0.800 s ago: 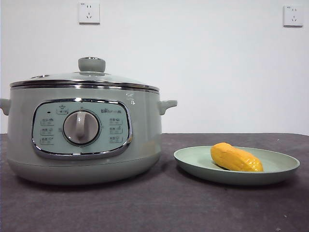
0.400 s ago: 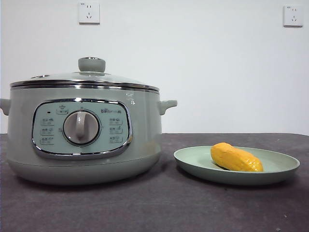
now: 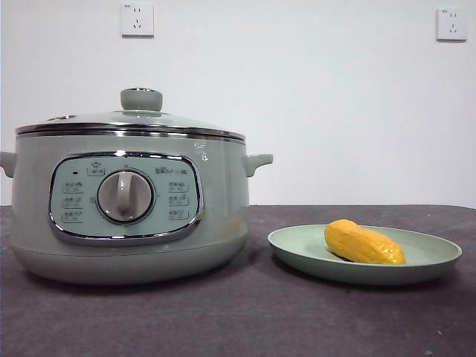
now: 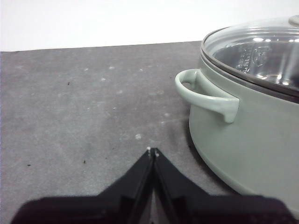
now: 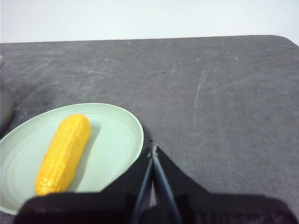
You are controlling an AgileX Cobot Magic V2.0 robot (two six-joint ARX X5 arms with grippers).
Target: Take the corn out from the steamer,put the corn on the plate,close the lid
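Observation:
The sage-green steamer point(image 3: 126, 208) stands at the left of the front view, and the glass lid point(image 3: 130, 119) rests closed on its rim. To its right the yellow corn point(image 3: 363, 243) lies on the pale green plate point(image 3: 297, 249). Neither arm shows in the front view. My left gripper point(image 4: 152, 151) is shut and empty over bare table, beside the steamer's side handle point(image 4: 205, 95). The lid point(image 4: 257, 46) shows there too. My right gripper point(image 5: 152, 150) is shut and empty just off the plate's rim point(image 5: 135, 126), with the corn point(image 5: 65, 151) lying lengthwise on the plate.
A dark grey table point(image 3: 245, 320) carries everything. A white wall with two sockets point(image 3: 137, 18) stands behind. The table's far rounded corner point(image 5: 280, 39) shows in the right wrist view.

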